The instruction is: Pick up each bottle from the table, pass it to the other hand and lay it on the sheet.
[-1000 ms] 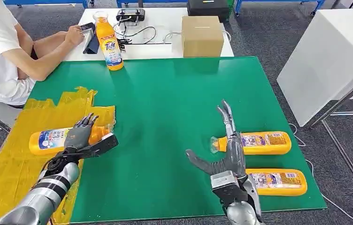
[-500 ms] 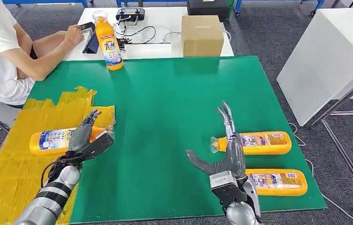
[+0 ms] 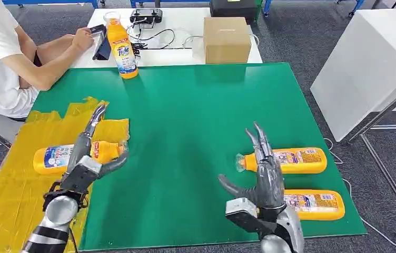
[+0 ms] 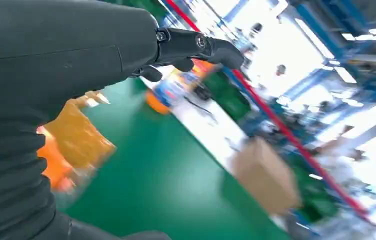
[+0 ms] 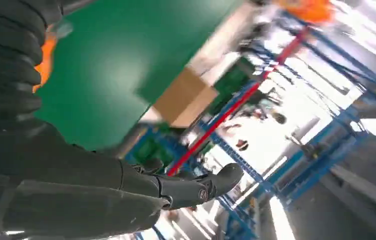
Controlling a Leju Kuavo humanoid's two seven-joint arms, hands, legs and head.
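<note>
A: How do the fingers of the left hand (image 3: pixel 87 158) stand?

B: They are straight and stretched toward the far side, with the thumb out to the right. They hold nothing. The hand is raised above the right part of the bottle on the sheet (image 3: pixel 69 157), and it hides a part of its middle. The palm does not touch the bottle.

A: And this bottle, where does it lie?

B: It lies on its side on the yellow sheet (image 3: pixel 11 190), which covers the near left part of the green table (image 3: pixel 185 126). Its cap end points to the right, close to the edge of the sheet.

A: The right hand (image 3: pixel 261 176)?

B: Its fingers are spread and point far, the thumb sticks out to the left. It is empty too. It stands above the left parts of two bottles lying on the near right of the table: the farther bottle (image 3: pixel 285 161), with its clear cap toward the hand, and the nearer bottle (image 3: pixel 312 204), partly behind the wrist.

A: Is there anything more?

B: A standing bottle (image 3: pixel 121 50) is at the far left edge of the table. Behind it is a white table (image 3: pixel 180 52) with a carton (image 3: pixel 226 40) and cables. A person (image 3: pixel 6 58) sits at the far left with a hand near a dark phone.
</note>
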